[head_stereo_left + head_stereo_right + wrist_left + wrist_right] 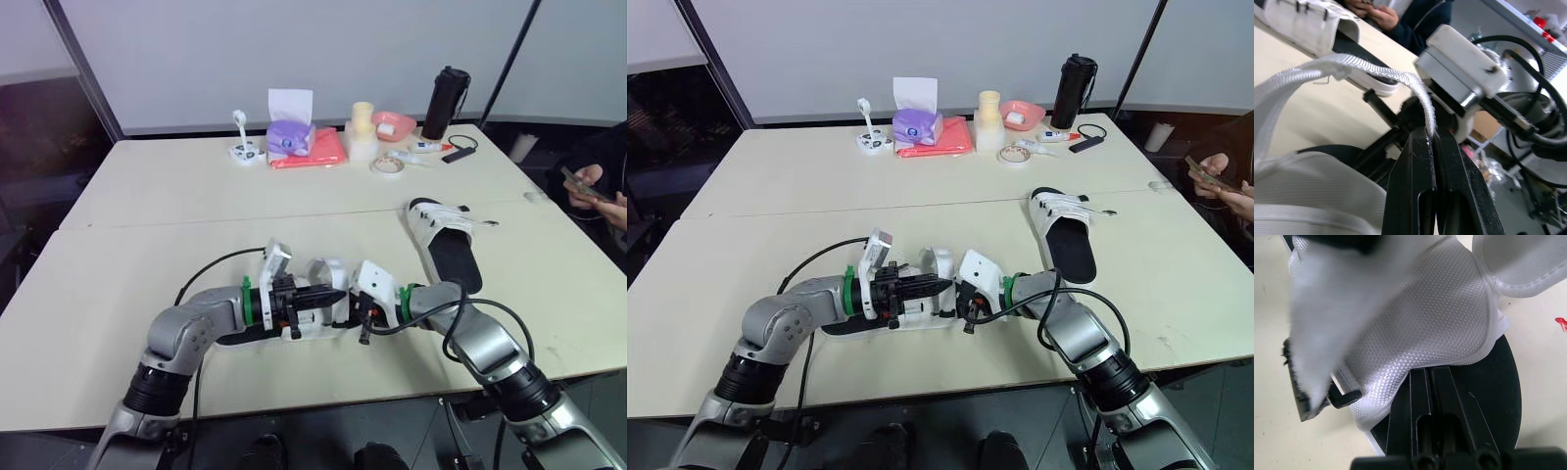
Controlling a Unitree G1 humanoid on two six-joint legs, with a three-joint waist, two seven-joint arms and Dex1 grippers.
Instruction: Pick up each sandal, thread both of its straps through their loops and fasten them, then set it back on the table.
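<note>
Nearest, along the bench's (196, 196) near edge, a white mesh sandal with a black sole (1449, 318) lies with its long axis running left to right, and the sole reaches left beneath the left forearm. Both tools meet over its right half. The left tool (1430, 139) is pressed together, pinching the end of a white woven strap (1415, 83) that arches up from the sandal. The right tool (1429, 372), just to the right of it, is likewise pressed together on the edge of the mesh upper.

Beside that upper sits a small black piece (1346, 396). It may be the loop, though the view is too blurred to be sure. If so, the held strap end points rightward toward the right tool, and the threading likely depends on steering that tip down and across to this piece while the right tool steadies the upper.

A second white sandal with a black footbed (446, 245) rests well apart at the far right, its long axis running near to far, closer to the right arm.
</note>
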